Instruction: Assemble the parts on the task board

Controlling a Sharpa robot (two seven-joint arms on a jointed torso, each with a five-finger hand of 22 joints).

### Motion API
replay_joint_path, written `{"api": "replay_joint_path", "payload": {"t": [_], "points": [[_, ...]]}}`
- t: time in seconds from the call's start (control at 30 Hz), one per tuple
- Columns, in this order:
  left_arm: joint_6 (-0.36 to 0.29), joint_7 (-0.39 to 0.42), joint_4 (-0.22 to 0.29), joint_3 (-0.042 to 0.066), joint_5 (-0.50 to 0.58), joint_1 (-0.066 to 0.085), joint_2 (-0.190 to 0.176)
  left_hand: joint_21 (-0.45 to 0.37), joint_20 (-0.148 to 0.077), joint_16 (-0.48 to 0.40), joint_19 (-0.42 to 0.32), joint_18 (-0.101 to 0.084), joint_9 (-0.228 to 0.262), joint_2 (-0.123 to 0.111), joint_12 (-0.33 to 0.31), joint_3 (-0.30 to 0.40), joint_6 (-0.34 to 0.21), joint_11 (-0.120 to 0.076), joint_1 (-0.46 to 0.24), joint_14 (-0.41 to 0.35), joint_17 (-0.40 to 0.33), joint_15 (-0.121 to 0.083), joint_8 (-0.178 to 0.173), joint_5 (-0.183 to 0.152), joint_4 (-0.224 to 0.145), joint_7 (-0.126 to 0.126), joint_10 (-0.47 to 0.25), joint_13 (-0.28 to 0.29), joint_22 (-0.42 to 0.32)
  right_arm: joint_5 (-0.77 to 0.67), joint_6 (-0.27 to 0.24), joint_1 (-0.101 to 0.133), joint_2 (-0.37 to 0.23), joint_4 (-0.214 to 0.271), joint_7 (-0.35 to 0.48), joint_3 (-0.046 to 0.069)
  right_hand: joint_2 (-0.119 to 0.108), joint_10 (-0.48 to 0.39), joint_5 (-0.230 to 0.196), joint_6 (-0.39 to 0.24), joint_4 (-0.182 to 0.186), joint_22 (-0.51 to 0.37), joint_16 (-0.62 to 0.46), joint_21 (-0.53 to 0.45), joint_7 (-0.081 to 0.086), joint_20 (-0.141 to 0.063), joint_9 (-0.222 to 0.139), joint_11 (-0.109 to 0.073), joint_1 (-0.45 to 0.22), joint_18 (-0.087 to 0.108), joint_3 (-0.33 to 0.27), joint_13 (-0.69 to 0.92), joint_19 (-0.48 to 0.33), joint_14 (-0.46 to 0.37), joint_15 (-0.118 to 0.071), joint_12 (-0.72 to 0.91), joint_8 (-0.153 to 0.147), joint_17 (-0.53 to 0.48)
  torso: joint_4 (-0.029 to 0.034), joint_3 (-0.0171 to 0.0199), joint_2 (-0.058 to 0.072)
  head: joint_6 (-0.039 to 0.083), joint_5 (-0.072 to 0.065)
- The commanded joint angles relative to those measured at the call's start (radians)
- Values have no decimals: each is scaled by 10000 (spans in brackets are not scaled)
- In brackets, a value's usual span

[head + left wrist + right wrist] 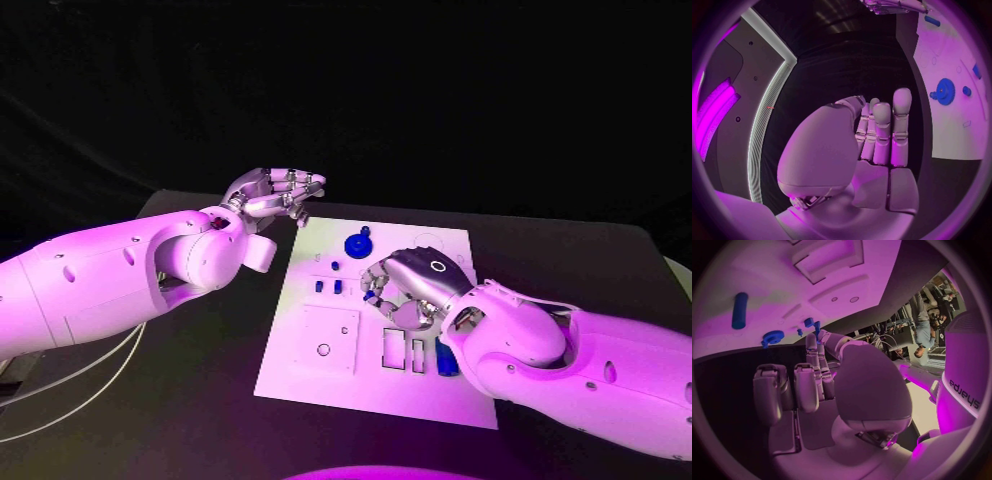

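Note:
The white task board (pixel 325 375) lies in the middle of the table. A blue gear (pixel 358 243) sits near its far edge, and two small blue parts (pixel 330 287) stand left of centre. A blue cylinder (pixel 447 360) lies on the board beside my right forearm. My right hand (pixel 411 285) hovers over the board's middle with its fingers curled. A bit of blue (pixel 817 327) shows at its fingertips; whether it is pinched I cannot tell. My left hand (pixel 274 195) is raised beyond the board's far left corner and holds nothing, its fingers (pixel 882 132) loosely extended.
The board has several cut-out slots (pixel 397 348) and a square plate (pixel 329 340) at its near half. The gear (pixel 945 91) and board (pixel 942 130) also appear beside my left hand. Black table (pixel 216 400) surrounds the board.

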Motion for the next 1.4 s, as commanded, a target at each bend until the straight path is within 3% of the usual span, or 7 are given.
{"api": "replay_joint_path", "payload": {"t": [0.03, 0.1, 0.2, 0.4, 0.73, 1.4], "points": [[-33, 36, 12, 5, 79, 15, 92, -28, -3, -41, -63, 82, 7, -63, 38, 49, -36, 15, -2, -63, -8, -8, -31, 45, 2, 17, -48, 13, -4, 188, -62, -254, 262, -218, 333, -20, -10, 22, 67, 77, -51, 2053, 62, -9, 3, -49, 7, 51, -39, -56, 39, -11, 575, 423, -41, -55, -7, 0, -10, -4, 4, -57, 157], [-41, 35, 11, 5, 79, 16, 127, -28, -3, -41, -63, 82, 7, -63, 38, 49, -36, 15, -2, -63, -8, -8, -31, 45, 2, 17, -48, 13, -4, 217, -42, -392, 395, -331, 372, -36, -9, 22, 70, 76, -52, 2052, 62, -11, 3, -49, 7, 51, -39, -56, 40, -11, 573, 423, -41, -57, -7, -1, -5, -15, 2, -89, 216], [-40, 28, 12, 5, 79, 18, 163, -28, -3, -41, -63, 82, 7, -63, 38, 49, -36, 15, -2, -63, -8, -8, -31, 45, 2, 17, -48, 13, -4, 243, -14, -580, 570, -494, 421, -58, -9, 22, 70, 76, -52, 2052, 62, -11, 3, -49, 7, 51, -39, -56, 40, -11, 573, 423, -41, -57, -7, -1, -19, 7, 7, -129, 313], [-24, 13, 13, 4, 79, 20, 185, -41, -2, -47, -70, 84, 9, -66, 41, 55, -33, 17, -11, -71, -24, -6, -29, 44, 2, 17, -53, 14, -19, 196, 21, -734, 745, -706, 429, -74, -6, 19, 93, 67, -53, 2042, 60, -30, 11, -49, 5, 56, -42, -51, 43, -11, 564, 422, -39, -67, -14, -5, -20, 17, 12, -150, 359], [-1, -15, 17, 4, 79, 21, 191, -35, 0, -42, -65, 82, 11, -68, 44, 59, -30, 19, -21, -69, -13, -3, -26, 44, 3, 17, -56, 14, -8, 182, 105, -785, 907, -846, 497, -80, -7, 11, 119, 47, -42, 2052, 55, -15, 26, -46, -1, 71, -73, -56, 35, -13, 572, 418, -30, -90, -29, -20, -42, 21, 19, -237, 419], [21, -60, 13, 4, 78, 22, 188, -35, 0, -42, -65, 82, 11, -68, 44, 59, -30, 19, -21, -69, -13, -3, -26, 44, 3, 17, -56, 14, -8, 214, 317, -802, 1056, -994, 565, -87, -3, 13, 131, 40, -39, 2041, 43, -35, 29, -43, -2, 74, -86, -51, 31, -12, 562, 412, -25, -101, -36, -48, -30, 20, 13, -336, 533]]}}
